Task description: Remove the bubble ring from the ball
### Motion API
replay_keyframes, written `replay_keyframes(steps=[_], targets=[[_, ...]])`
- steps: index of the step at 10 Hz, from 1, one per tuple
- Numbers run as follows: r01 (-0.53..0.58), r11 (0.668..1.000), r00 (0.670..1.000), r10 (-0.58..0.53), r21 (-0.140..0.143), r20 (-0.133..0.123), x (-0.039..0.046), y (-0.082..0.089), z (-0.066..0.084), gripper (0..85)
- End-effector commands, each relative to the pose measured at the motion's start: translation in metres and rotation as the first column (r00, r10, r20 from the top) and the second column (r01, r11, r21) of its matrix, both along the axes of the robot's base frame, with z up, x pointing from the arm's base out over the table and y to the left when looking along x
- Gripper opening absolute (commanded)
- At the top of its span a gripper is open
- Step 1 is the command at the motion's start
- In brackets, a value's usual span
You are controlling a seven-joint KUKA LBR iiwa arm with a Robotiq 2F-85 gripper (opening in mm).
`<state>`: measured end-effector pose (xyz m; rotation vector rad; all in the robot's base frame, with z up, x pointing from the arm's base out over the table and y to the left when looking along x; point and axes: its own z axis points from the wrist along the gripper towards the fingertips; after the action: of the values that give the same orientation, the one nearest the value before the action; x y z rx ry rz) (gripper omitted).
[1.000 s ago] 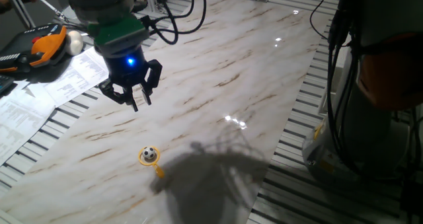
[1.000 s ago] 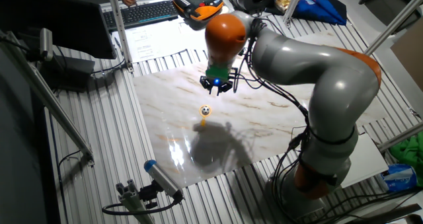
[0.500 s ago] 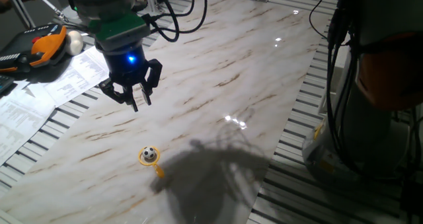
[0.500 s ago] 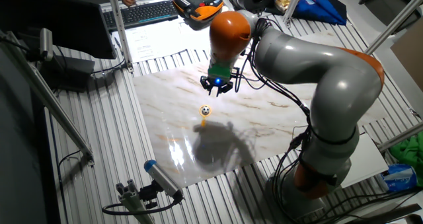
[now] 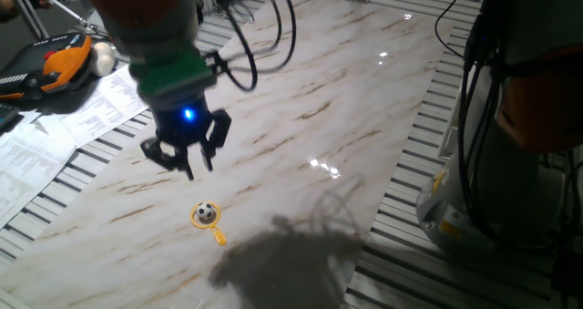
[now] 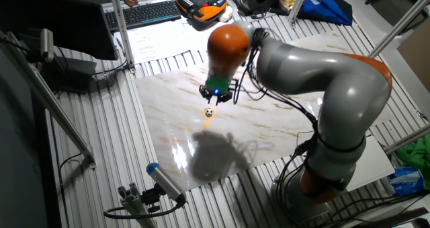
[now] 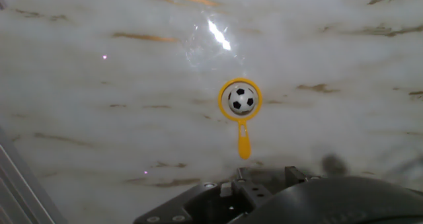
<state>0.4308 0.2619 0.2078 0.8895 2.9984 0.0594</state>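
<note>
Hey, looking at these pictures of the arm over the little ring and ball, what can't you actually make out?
- Black two-finger gripper: one fixed view is motion-blurred, so whether it is open is unclear.
- Thin yellow-orange plastic bubble ring and tiny black-and-white ball: too small in the other fixed view to tell whether they touch.
</note>
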Motion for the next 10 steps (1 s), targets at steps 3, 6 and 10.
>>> replay_keyframes(steps=[3, 6, 10], targets=[[0.026, 1.000, 0.999, -0.027, 0.016, 0.020, -0.0055, 0.007, -0.022, 34.0], [0.036, 0.999, 0.999, -0.036, -0.004, 0.029, -0.0085, 0.010, -0.039, 34.0], [0.026, 1.000, 0.999, -0.026, -0.003, 0.048, -0.0049, 0.006, -0.058, 34.0]])
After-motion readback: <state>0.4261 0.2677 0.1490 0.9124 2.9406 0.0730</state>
